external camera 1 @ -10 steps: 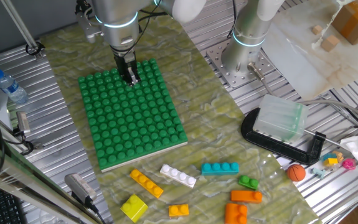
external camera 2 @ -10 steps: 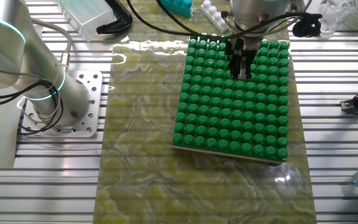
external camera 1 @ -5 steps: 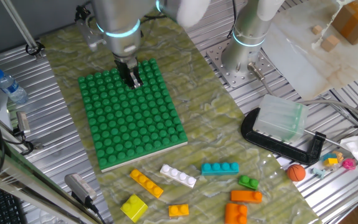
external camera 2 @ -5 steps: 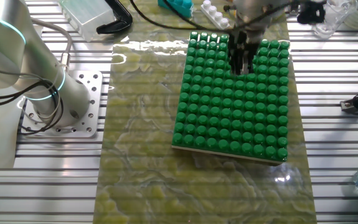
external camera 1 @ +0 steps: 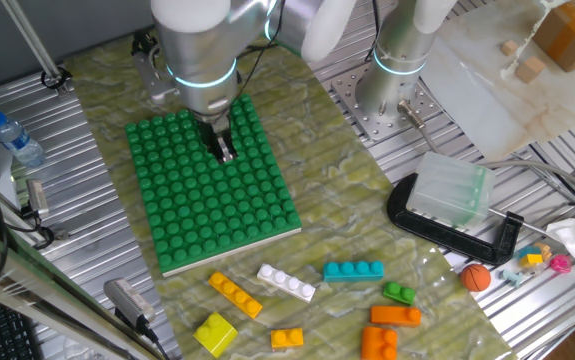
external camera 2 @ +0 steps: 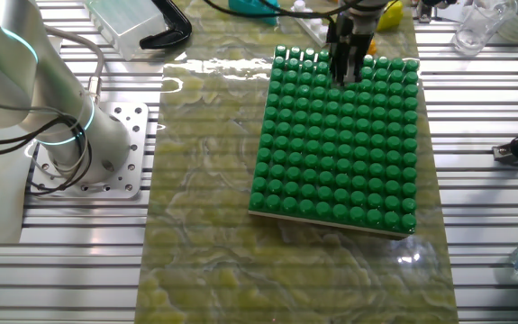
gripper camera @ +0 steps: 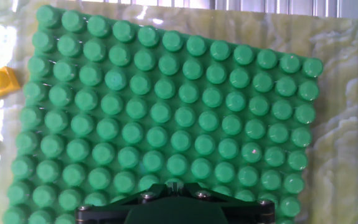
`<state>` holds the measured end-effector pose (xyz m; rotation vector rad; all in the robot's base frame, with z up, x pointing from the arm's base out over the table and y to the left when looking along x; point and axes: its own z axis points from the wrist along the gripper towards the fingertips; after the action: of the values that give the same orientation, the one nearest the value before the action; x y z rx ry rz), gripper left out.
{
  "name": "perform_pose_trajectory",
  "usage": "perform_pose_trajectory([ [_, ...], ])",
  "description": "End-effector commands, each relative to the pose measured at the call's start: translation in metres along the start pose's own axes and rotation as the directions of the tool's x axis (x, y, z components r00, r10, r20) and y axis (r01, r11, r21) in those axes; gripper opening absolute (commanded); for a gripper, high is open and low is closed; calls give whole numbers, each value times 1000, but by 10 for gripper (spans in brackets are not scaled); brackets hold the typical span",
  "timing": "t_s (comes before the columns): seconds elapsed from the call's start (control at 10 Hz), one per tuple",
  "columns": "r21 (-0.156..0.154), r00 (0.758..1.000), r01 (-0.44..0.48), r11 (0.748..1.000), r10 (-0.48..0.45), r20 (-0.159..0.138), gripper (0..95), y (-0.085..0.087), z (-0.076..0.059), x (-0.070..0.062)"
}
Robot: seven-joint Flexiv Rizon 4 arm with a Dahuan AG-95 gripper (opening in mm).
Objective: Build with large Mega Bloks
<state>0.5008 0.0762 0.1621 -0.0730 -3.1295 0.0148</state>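
Observation:
A large green studded baseplate [external camera 1: 212, 190] lies on the mat; it also shows in the other fixed view [external camera 2: 340, 144] and fills the hand view [gripper camera: 166, 112]. My gripper [external camera 1: 224, 152] hangs over the plate's middle with its jaws together and nothing between them; it also shows in the other fixed view [external camera 2: 344, 76] and the hand view [gripper camera: 174, 185]. Loose Mega Bloks lie beyond the plate's near edge: a long yellow one [external camera 1: 235, 295], a white one [external camera 1: 287, 282], a teal one [external camera 1: 353, 271], a small green one [external camera 1: 399, 293], orange ones [external camera 1: 395, 316] and a yellow square one [external camera 1: 215, 333].
A second arm's base [external camera 1: 392, 90] stands at the back right. A black clamp holding a clear box [external camera 1: 452, 195] lies right of the mat. A small orange ball [external camera 1: 476, 277] and small toys lie at the right. A water bottle [external camera 1: 12, 140] lies at the left.
My gripper has moved across the baseplate toward the side where the loose bricks lie. It stays shut and empty. The bricks have not moved.

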Motion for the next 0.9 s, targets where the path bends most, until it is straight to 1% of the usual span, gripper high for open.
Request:
perform_pose_trajectory([
  [0.1,-62,1000,-8,998,7,-15,0,5,0,2],
  [0.2,-54,1000,-9,999,7,-31,0,5,1,1],
  [0.5,-33,999,16,999,-17,-29,0,5,1,1],
  [0.6,-35,999,18,999,-19,-33,0,5,1,1],
  [0.7,-35,999,19,999,-20,-43,0,5,1,1],
  [0.9,-30,997,10,999,-12,-79,0,5,1,1],
])
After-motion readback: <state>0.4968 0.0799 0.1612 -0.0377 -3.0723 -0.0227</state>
